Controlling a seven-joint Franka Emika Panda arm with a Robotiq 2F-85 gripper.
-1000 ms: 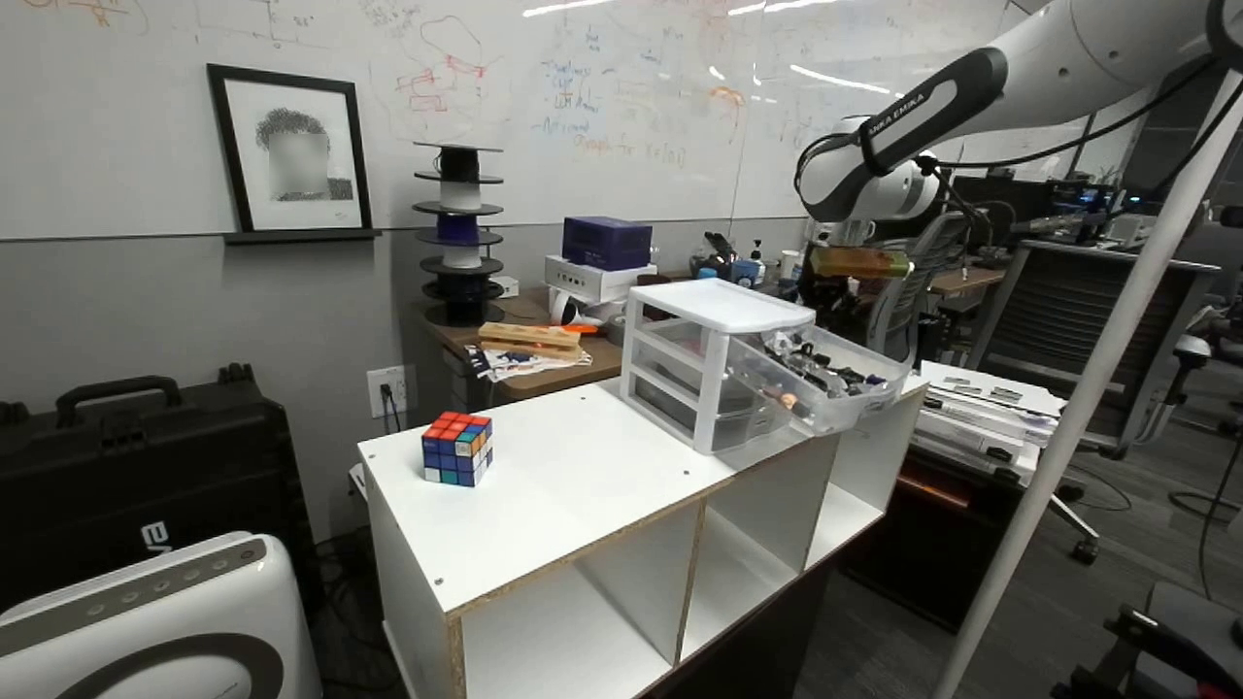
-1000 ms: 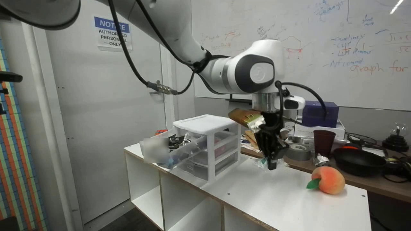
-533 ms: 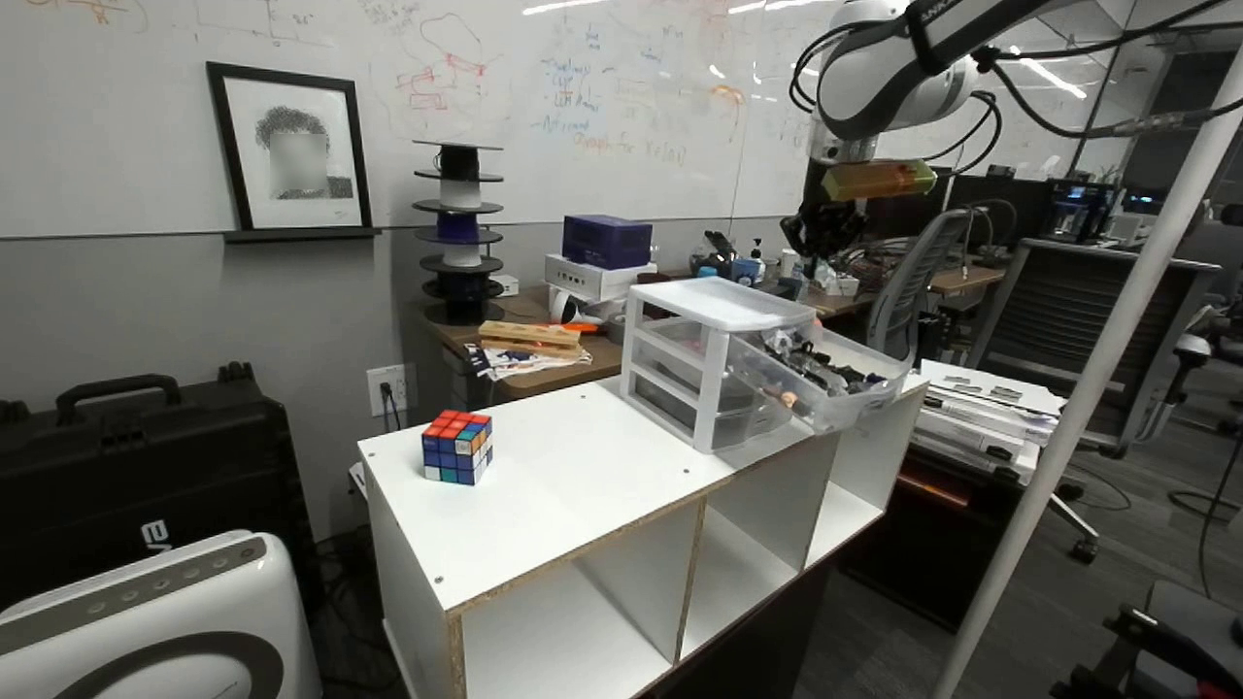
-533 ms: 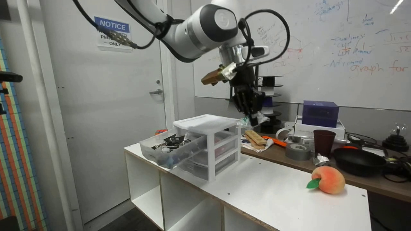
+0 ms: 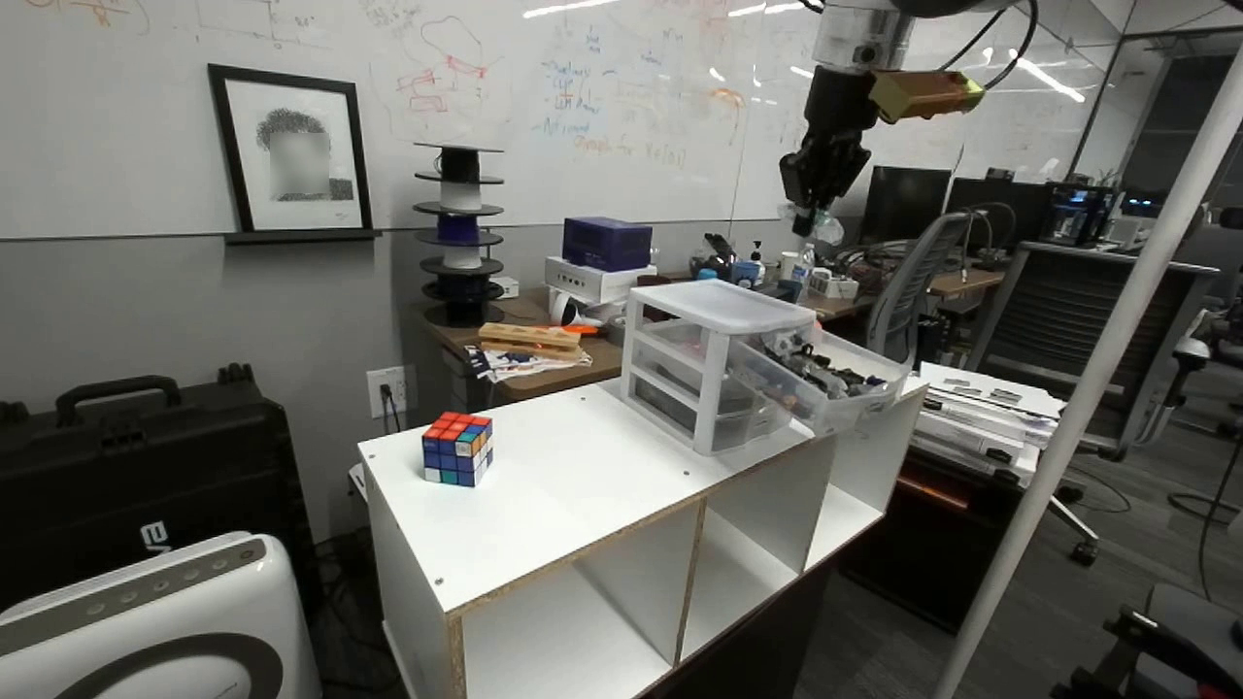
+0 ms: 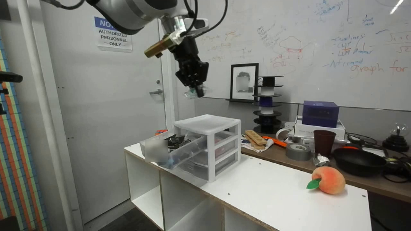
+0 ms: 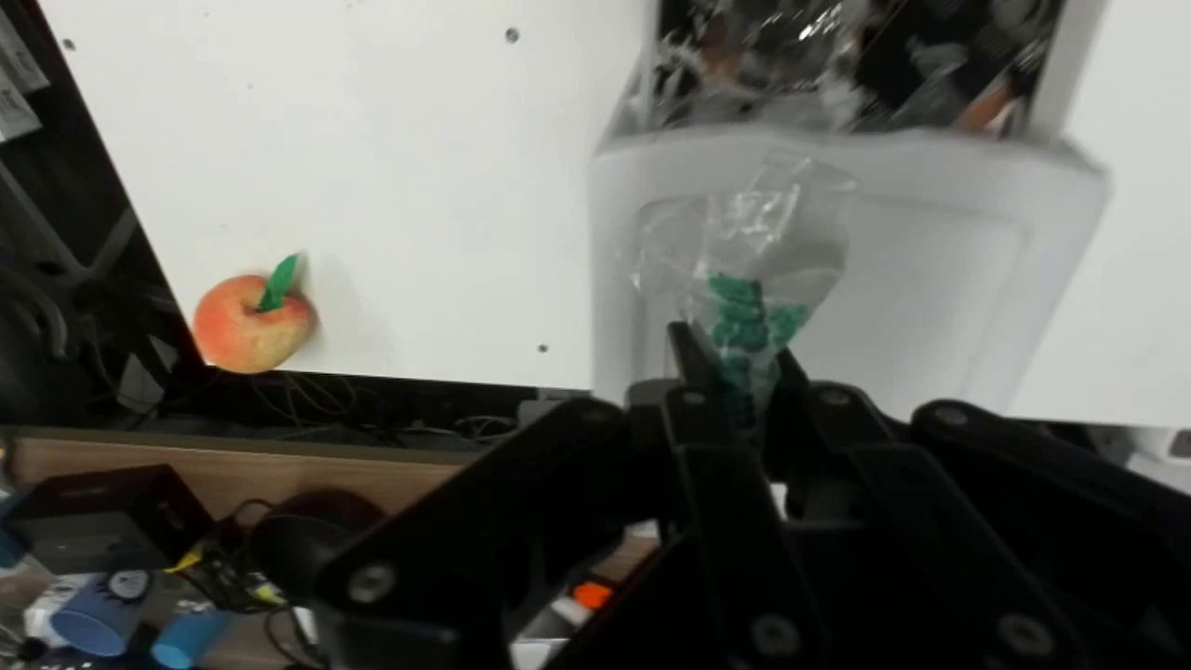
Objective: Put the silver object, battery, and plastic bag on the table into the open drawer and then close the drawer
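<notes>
My gripper (image 7: 740, 358) is shut on a clear plastic bag (image 7: 777, 237) with green print. The bag sticks out past the fingertips. The gripper shows in both exterior views (image 5: 808, 221) (image 6: 196, 91), high above the white organiser (image 6: 207, 123), with the bag (image 6: 190, 93) hanging from it. The translucent top drawer (image 6: 189, 152) is pulled open and holds several dark and shiny things; it also shows in an exterior view (image 5: 850, 413). The organiser stands on the white table (image 6: 266, 189). I cannot pick out the silver object or the battery.
A peach with a green leaf (image 6: 330, 179) and a Rubik's cube (image 5: 456, 449) are on the table. A cluttered workbench (image 6: 298, 162) with a pan (image 6: 359, 162), tape and boxes runs behind it. A white pole (image 5: 1097, 369) stands beside the table.
My gripper has lifted the plastic bag from the tabletop beside the organiser. It has moved up and across until it is high over the organiser. The drawer has not moved.
</notes>
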